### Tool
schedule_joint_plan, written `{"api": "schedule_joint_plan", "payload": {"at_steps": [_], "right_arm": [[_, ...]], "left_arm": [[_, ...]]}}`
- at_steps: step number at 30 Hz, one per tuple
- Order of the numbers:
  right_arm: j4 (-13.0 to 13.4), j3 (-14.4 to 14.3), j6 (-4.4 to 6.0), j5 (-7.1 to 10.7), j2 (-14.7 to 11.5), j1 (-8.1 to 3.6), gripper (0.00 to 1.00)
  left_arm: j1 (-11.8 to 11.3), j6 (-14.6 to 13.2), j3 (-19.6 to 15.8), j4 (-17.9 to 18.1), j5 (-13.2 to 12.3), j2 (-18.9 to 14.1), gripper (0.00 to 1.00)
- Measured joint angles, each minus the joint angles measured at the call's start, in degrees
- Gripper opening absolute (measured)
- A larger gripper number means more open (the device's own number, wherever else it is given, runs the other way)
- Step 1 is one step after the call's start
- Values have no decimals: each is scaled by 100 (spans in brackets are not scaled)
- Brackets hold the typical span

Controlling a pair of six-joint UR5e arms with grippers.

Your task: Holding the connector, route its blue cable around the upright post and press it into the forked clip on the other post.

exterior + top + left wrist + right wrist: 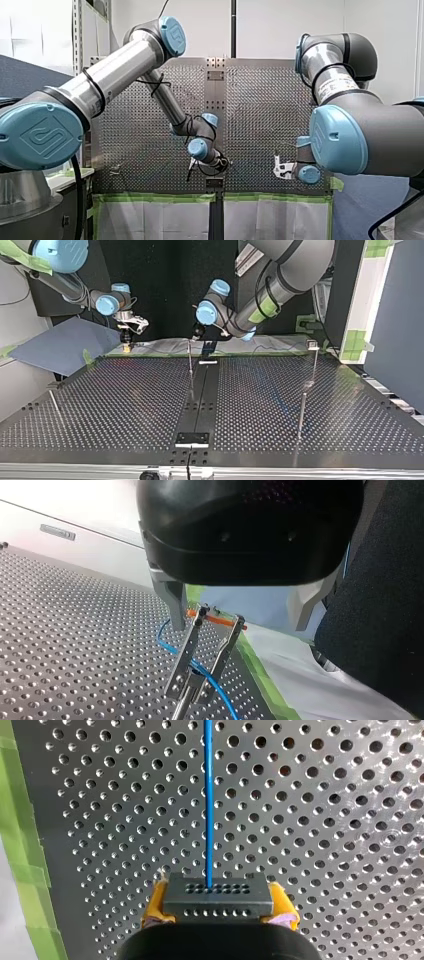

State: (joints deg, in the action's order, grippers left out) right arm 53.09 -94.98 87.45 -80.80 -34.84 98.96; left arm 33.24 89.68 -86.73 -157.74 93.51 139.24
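In the right wrist view my right gripper (218,906) has its yellow pads (155,902) shut on a dark grey connector (218,895). The blue cable (208,795) runs straight ahead from the connector over the perforated table. My left gripper (240,625) stands open, its metal fingers (175,605) wide apart. Just ahead of it is the forked clip (187,652), close to one finger, with an orange bar (215,620) across its prong tips. The blue cable (220,695) passes between the prongs low down. In the top view, my right gripper (128,332) is at the far left and my left gripper (198,334) is above the clip post (190,362).
A tall upright post (314,362) stands at the top view's right, with another thin post (302,415) nearer the camera and a short one (54,402) at the left. Green tape (30,870) and white cloth (320,680) line the table edge by the arms.
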Motion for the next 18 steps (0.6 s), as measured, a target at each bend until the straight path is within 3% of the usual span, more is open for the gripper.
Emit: {"api": "schedule_joint_plan", "payload": {"at_steps": [10, 18], "right_arm": [[12, -1, 2, 2, 0, 1, 0], [0, -1, 2, 4, 0, -10, 0]], "left_arm": [[-3, -16, -49, -31, 17, -30, 100], [7, -2, -410, 262, 188, -370, 100]]}}
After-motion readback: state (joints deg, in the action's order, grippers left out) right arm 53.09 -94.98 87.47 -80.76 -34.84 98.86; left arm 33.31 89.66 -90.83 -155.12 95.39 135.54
